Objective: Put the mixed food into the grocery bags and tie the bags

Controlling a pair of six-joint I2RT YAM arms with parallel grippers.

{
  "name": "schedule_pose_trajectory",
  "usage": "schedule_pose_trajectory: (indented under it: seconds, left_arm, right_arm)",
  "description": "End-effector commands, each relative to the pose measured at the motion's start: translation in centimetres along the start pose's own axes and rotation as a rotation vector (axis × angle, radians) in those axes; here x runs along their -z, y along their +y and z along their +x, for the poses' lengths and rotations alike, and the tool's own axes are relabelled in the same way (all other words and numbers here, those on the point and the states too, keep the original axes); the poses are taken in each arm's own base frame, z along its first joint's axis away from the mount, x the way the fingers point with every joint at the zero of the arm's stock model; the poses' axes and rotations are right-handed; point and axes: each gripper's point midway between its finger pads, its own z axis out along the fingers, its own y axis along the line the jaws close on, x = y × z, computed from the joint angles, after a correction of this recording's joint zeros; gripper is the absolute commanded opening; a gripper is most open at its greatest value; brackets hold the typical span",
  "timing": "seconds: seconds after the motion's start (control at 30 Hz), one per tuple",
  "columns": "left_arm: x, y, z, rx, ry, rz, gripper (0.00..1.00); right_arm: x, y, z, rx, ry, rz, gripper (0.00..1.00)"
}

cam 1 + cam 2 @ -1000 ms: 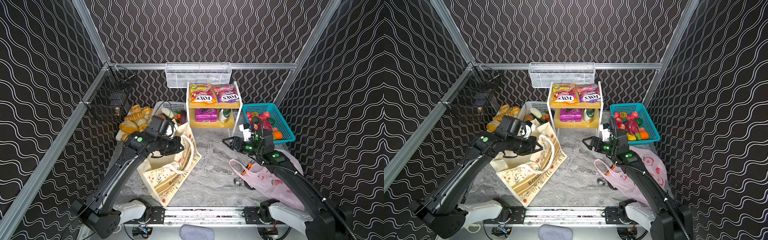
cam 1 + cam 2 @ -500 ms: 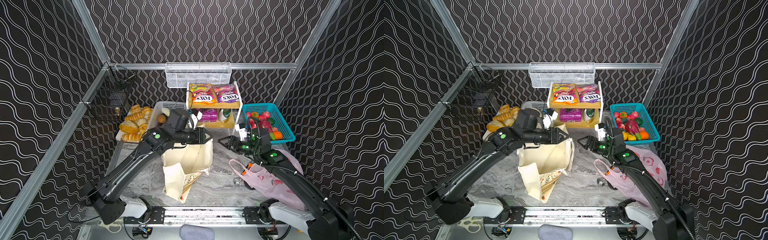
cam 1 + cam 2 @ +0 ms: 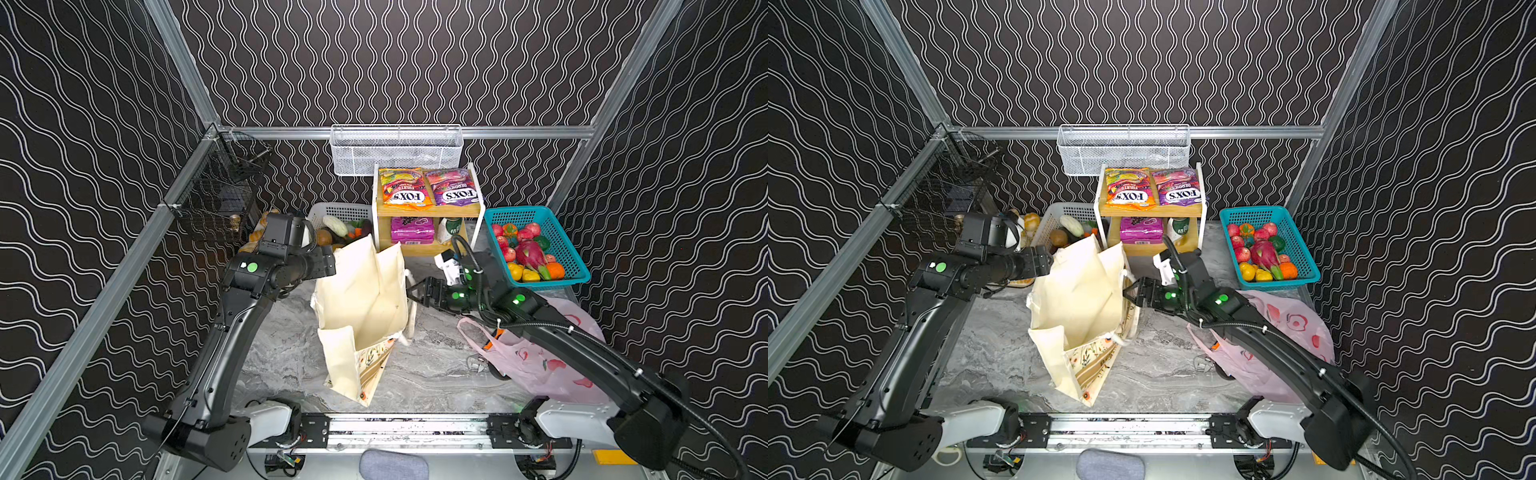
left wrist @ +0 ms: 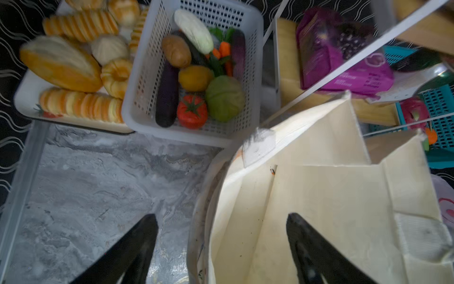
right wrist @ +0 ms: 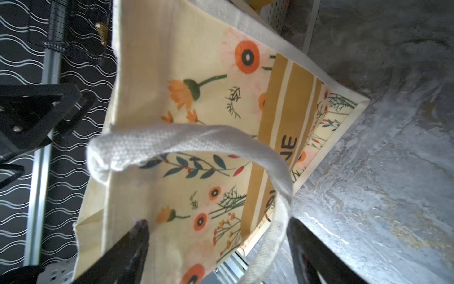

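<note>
Grey marble tabletop (image 3: 282, 357): cream canvas tote (image 3: 361, 299) is standing up taller now; left gripper (image 4: 221, 218) is springing apart, right gripper (image 5: 218, 221) starting to close.

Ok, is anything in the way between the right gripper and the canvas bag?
Nothing visible. The right gripper points straight at the canvas bag, at its printed side, jaws open. Only the bag's own handle hangs just in front of them.
</note>
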Motion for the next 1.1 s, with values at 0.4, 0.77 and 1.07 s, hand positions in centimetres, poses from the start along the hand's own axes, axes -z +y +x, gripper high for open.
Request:
schedule_pose_trajectory:
  seconds: [0.4, 0.77, 1.07]
  left_arm:
    - [-1.9, -4.3, 6.5, 0.106, 0.189, 0.361, 0.34]
    - [0.1, -2.6, 7.7, 0.159, 0.102, 0.31, 0.1]
    - [0.2, -1.9, 6.3, 0.143, 0.061, 0.252, 0.36]
  right_arm:
    - [-3.0, -3.3, -2.7, 0.167, -0.017, 0.202, 0.25]
    - [-5.3, -1.0, -4.0, 0.228, -0.01, 0.089, 0.15]
    - [-4.6, -1.4, -4.1, 0.228, -0.013, 0.125, 0.36]
